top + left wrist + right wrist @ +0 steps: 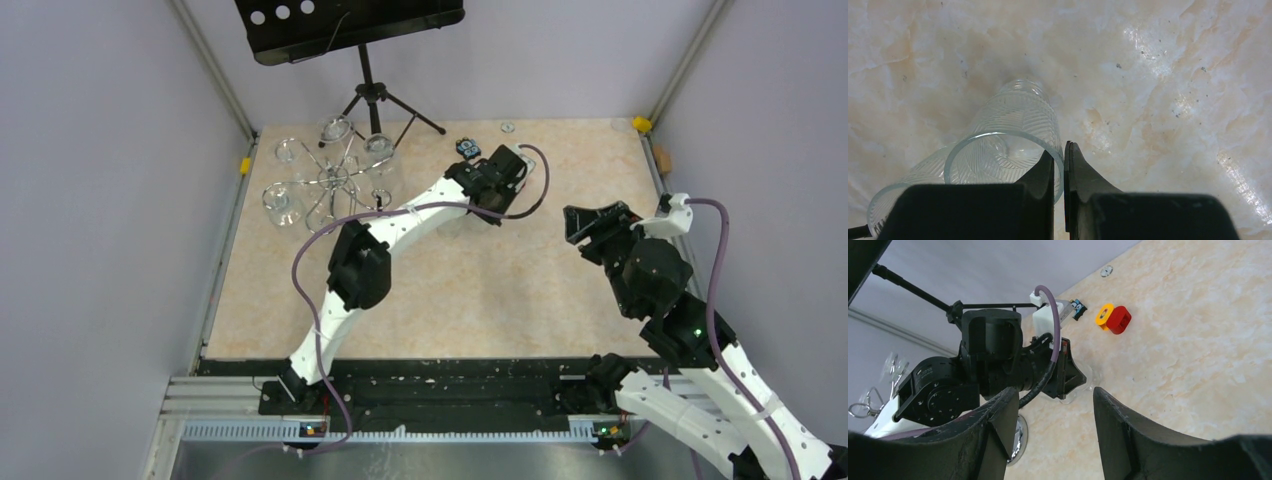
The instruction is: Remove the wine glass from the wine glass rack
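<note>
left gripper (1062, 153) pinches rim of clear ribbed wine glass (1018, 116), apart from shiny chrome wire rack (335, 185) | right gripper (1054, 392) spread

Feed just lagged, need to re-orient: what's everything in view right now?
wine glass rack: one, chrome, table's far-left corner.
hanging glasses: about four, clear, on the rack's arms.
wine glasses: two, clear ribbed, mid-table under the left arm.
music stand: one, black, behind the table.
small gadget: one, black-blue, far centre.
disc: one, silvery, far edge.
block: one, red and yellow, near the gadget.
table: one, beige marbled.
left pincer: black, shut on one wine glass's rim.
right pincer: black, open, empty, right side.
</note>
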{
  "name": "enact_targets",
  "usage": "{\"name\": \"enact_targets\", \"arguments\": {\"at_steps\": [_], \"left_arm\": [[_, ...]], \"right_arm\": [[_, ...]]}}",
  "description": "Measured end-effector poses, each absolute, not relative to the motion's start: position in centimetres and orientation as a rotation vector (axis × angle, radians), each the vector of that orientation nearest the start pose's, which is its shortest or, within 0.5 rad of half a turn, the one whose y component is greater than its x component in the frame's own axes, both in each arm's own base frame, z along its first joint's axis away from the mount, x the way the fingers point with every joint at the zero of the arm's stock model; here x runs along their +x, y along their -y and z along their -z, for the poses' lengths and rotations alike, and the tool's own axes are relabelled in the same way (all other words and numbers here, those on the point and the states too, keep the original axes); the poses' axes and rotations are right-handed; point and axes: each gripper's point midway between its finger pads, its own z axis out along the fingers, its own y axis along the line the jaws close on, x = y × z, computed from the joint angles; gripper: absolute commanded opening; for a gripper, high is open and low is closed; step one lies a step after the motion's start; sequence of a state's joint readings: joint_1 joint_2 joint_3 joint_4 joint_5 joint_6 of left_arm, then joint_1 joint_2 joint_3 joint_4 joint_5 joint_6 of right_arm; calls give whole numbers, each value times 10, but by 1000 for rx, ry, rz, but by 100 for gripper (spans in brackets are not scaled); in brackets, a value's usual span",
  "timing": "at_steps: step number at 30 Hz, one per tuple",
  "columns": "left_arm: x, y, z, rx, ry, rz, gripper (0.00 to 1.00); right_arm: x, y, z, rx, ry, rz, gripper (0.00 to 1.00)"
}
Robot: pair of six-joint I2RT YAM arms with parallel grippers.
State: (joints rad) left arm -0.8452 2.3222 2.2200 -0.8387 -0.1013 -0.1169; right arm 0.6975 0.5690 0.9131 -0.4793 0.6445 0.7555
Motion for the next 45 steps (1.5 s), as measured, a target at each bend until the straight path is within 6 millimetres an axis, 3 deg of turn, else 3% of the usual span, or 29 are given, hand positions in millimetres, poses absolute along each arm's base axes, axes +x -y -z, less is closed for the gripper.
{"name": "enact_targets", "arguments": {"at_steps": [4, 15, 18, 21, 27, 29, 38, 43, 45], "left_arm": [[383, 414, -114, 865, -2378, 277, 2], [384, 420, -119, 860, -2357, 308, 34], [386, 423, -125, 853, -2342, 317, 39], [391, 426, -140, 844, -2314, 324, 51], [395, 426, -191, 818, -2209, 354, 73], [390, 420, -211, 808, -2179, 368, 92], [364, 382, -347, 687, -1955, 448, 96], [345, 346, -424, 587, -1796, 467, 97], [338, 325, -445, 536, -1752, 437, 99]], "right_arm": [[232, -89, -331, 524, -1633, -553, 57], [231, -90, -338, 535, -1594, -592, 57], [231, -90, -338, 534, -1593, -594, 57], [230, -89, -340, 534, -1588, -601, 57], [229, -93, -345, 523, -1574, -635, 59], [229, -95, -349, 519, -1564, -651, 60], [227, -110, -368, 431, -1521, -731, 70], [227, -120, -378, 390, -1499, -785, 73], [228, -126, -379, 373, -1502, -803, 73]]}}
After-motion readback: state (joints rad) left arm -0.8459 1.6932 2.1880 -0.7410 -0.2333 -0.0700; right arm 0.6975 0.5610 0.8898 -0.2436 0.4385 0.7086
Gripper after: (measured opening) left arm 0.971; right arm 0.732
